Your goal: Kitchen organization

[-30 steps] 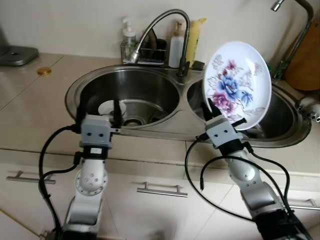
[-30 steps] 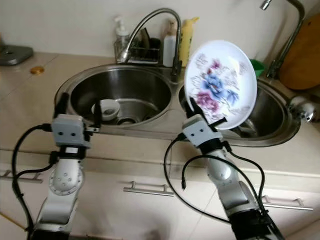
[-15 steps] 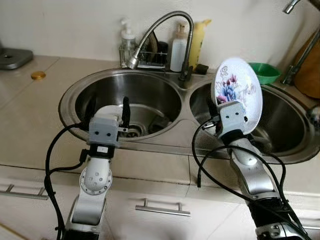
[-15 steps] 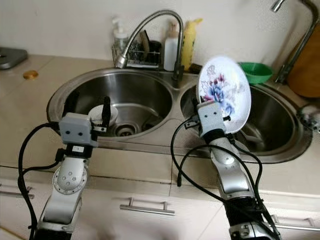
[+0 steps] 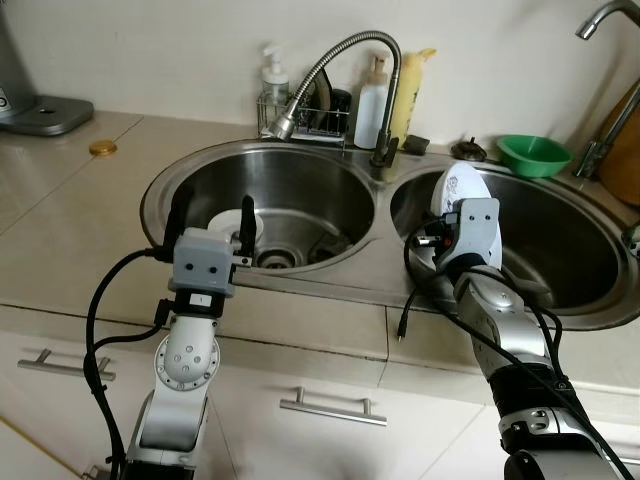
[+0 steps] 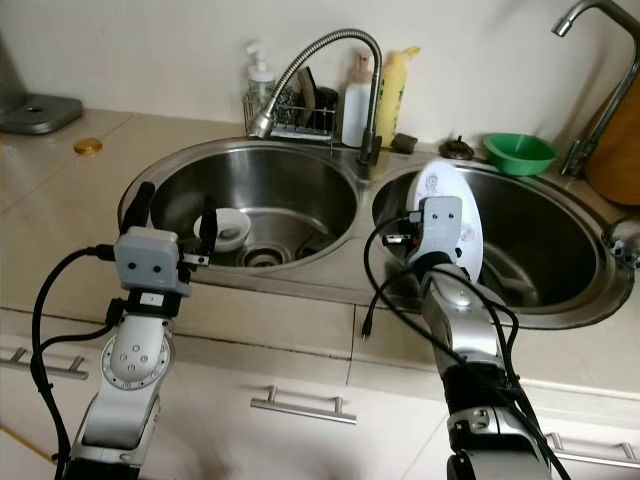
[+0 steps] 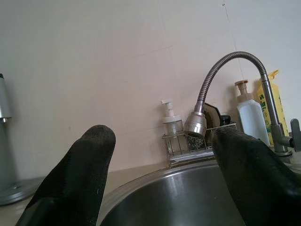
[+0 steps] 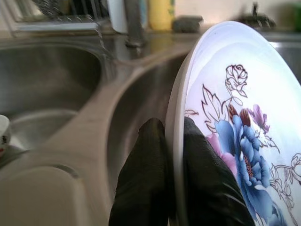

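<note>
Plate [image 8: 235, 122], white with blue-purple flowers, stands edge-on, pinched by right claw [image 8: 176, 155].

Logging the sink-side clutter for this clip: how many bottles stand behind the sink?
3: a clear pump bottle in the wire rack, a white pump bottle under the faucet's arch, and a yellow bottle beside it. Others may hide behind the rack.

Gold lid [image 5: 101, 147] on counter; appliance base [image 5: 45, 113] at far-left corner; cabinet handle [image 5: 332, 406] below.
</note>
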### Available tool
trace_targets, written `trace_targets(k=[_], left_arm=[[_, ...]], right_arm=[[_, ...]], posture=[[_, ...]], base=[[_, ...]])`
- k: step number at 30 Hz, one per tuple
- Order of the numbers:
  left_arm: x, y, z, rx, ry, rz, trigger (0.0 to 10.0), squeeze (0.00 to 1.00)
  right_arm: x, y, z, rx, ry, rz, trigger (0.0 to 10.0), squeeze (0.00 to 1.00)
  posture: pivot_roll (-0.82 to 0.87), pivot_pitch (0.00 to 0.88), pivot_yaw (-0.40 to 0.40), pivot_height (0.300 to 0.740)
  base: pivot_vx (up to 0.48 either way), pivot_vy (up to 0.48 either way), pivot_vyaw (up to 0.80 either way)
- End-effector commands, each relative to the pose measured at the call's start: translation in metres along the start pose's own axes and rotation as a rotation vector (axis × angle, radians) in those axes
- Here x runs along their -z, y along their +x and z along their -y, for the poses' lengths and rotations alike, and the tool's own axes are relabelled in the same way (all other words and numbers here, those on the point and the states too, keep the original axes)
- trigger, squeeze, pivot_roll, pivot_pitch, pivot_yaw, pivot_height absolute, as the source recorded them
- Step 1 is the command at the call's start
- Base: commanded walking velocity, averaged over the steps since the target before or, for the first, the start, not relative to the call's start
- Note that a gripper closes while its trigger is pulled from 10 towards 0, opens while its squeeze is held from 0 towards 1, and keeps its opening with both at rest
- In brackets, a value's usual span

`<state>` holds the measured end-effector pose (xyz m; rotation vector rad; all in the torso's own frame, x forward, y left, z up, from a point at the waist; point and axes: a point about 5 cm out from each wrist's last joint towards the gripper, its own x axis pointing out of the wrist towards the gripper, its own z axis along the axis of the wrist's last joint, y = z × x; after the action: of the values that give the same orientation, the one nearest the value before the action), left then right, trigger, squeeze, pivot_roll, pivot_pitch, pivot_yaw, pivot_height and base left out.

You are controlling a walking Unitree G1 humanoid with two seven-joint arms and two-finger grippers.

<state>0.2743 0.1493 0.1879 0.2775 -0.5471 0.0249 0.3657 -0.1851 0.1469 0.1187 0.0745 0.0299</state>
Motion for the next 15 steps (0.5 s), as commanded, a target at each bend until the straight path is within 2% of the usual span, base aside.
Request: trace_targets(k=[1, 3, 4, 11, 15], left_arm=[[-0.001, 0.0, 0.003, 0.017, -0.006, -0.001, 10.0, 0.0], [0.0, -0.001, 0.003, 0.02, -0.006, -0.004, 10.0, 0.0], [0.0, -0.001, 0.003, 0.022, -0.006, -0.007, 10.0, 0.0], [0.001, -0.001, 0.004, 0.029, -0.005, -0.012, 10.0, 0.0], [0.002, -0.001, 0.005, 0.035, -0.007, -0.014, 10.0, 0.0]], right_arm=[[-0.007, 0.004, 0.012, 0.06, 0.054, -0.013, 1.2, 0.0], [-0.001, 0.004, 0.02, 0.107, 0.075, -0.052, 2.0, 0.0], [0.005, 0.004, 0.027, 0.147, 0.043, -0.098, 10.0, 0.0], [0.023, 0.001, 0.04, 0.244, -0.046, -0.232, 10.0, 0.0], [0.027, 0.0, 0.045, 0.286, -0.094, -0.266, 10.0, 0.0]], posture=[[0.04, 0.0, -0.059, 0.74], [0.04, 0.0, -0.059, 0.74], [0.04, 0.0, -0.057, 0.74], [0.04, 0.0, -0.053, 0.74], [0.04, 0.0, -0.05, 0.74]], base=[[0.0, 0.0, 0.0], [0.0, 0.0, 0.0], [0.0, 0.0, 0.0], [0.0, 0.0, 0.0], [0.0, 0.0, 0.0]])
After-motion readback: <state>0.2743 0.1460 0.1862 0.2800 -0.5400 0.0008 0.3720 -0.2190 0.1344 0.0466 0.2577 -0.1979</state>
